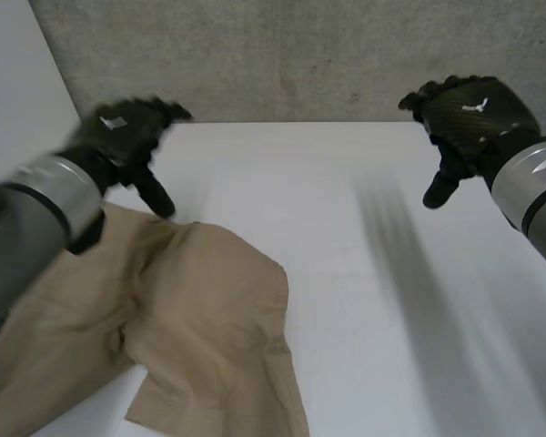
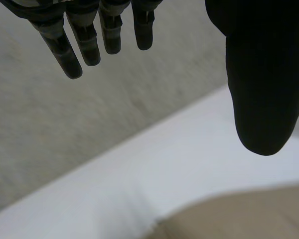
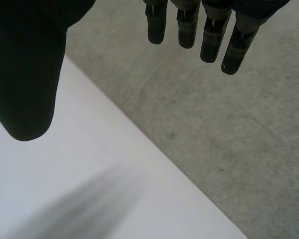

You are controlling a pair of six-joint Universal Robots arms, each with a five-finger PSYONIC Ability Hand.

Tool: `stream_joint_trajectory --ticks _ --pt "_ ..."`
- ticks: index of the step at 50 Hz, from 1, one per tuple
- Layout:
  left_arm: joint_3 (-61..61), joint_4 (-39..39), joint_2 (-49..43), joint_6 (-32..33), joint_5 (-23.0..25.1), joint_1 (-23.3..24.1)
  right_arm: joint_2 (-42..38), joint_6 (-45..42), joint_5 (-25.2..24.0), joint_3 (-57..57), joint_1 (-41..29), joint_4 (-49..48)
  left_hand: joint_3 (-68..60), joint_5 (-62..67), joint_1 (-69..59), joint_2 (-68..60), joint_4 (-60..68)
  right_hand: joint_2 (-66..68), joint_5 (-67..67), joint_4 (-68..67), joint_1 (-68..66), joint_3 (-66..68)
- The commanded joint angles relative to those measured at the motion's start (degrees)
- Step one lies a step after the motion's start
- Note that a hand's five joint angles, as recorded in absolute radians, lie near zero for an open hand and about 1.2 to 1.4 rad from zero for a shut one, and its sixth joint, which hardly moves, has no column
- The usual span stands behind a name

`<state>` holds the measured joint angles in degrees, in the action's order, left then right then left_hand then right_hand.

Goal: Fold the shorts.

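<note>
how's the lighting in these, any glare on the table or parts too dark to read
Head view: the table is unevenly lit, with blurred grey shadows on the right but no harsh glare, and the shorts show soft shading along their creases. Left wrist view: the left hand reads as near-solid black, the thumb especially. Right wrist view: the right hand looks the same.

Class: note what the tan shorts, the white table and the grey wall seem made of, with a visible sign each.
Tan shorts: matte woven cloth, perhaps cotton; soft creases, limp edges. White table: smooth, hard, matte top, laminate or paint; even and unmarked. Grey wall: probably bare concrete; mottled, speckled, rough.
</note>
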<state>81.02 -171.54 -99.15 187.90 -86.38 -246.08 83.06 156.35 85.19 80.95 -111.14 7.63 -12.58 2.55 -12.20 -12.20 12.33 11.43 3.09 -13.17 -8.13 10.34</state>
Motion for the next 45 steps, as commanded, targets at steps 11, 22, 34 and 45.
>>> stream_joint_trajectory --ticks 11,22,34,45 --pt "-7.27 -8.73 -28.73 9.94 -0.72 11.94 -2.9 -7.56 -0.38 1.23 -1.19 -0.16 -61.61 61.65 -61.99 -61.99 61.86 -1.43 -3.09 3.17 -1.87 -0.34" --pt "-19.31 -20.83 -20.74 10.03 -6.16 11.94 -2.82 -7.56 -0.55 0.79 -1.19 -0.16 -67.42 67.45 -67.8 -67.8 67.67 -1.43 -3.09 3.17 -1.87 -0.34" --pt "-22.41 -34.74 -12.92 10.03 -10.13 11.94 -2.64 -7.56 -0.55 0.44 -1.19 -0.34 -67.42 67.45 -67.8 -67.8 67.67 -1.43 -3.09 3.17 -1.87 -0.34" --pt "6.41 -33.08 0.97 2.84 -13.47 13.08 -2.55 -7.47 -0.55 0.26 -1.27 -0.25 -67.42 67.45 -67.8 -67.8 67.67 -1.43 -3.09 3.17 -1.87 -0.34"
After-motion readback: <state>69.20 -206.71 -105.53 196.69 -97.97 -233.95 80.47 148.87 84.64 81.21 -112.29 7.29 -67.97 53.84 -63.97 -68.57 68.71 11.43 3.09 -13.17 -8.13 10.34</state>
